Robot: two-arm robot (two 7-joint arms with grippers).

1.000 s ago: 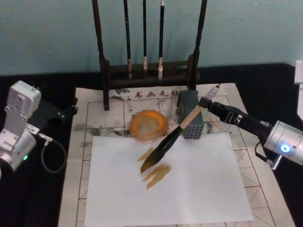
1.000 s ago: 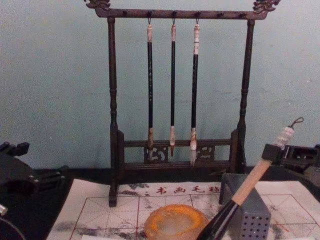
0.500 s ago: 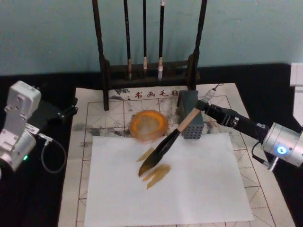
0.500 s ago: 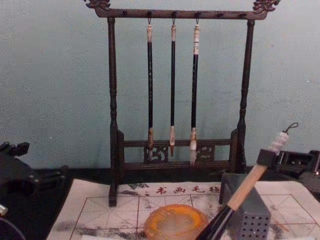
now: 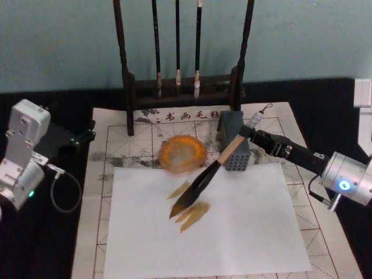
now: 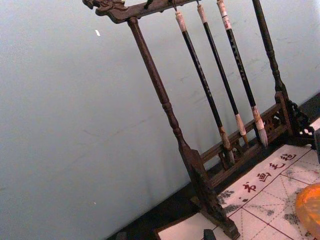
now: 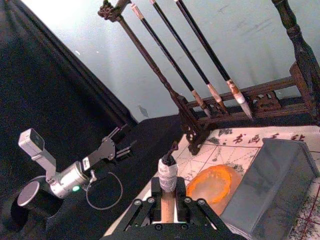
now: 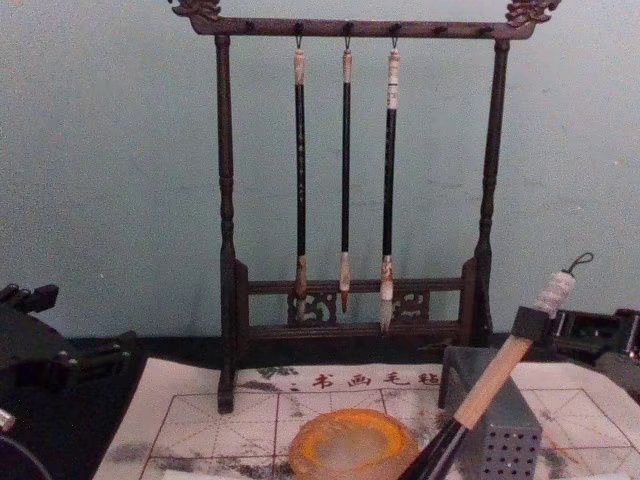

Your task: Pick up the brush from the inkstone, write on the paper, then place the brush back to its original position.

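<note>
My right gripper (image 5: pixel 249 132) is shut on the upper end of the brush (image 5: pixel 216 167), just below its white wrapped tip (image 7: pixel 168 171). The tan handle slants down to the left. Its dark bristles (image 5: pixel 187 196) point at a plain white sheet (image 5: pixel 244 232), beside amber strokes (image 5: pixel 192 213). I cannot tell whether the tip touches the sheet. The white sheet lies on the red-gridded paper (image 5: pixel 102 174). The round amber inkstone (image 5: pixel 183 152) sits on the paper just behind the sheet, with nothing in it. My left gripper (image 5: pixel 78 138) is parked at the far left, off the paper.
A dark wooden rack (image 5: pixel 183 87) holding three thin brushes (image 8: pixel 345 170) stands at the back edge of the paper. A grey perforated box (image 5: pixel 235 148) sits right behind the brush handle. A black cloth (image 5: pixel 52 232) covers the table around the paper.
My right gripper has sunk a little and drawn nearer, and the brush tip has slid slightly nearer over the white sheet. The left arm has not moved.
</note>
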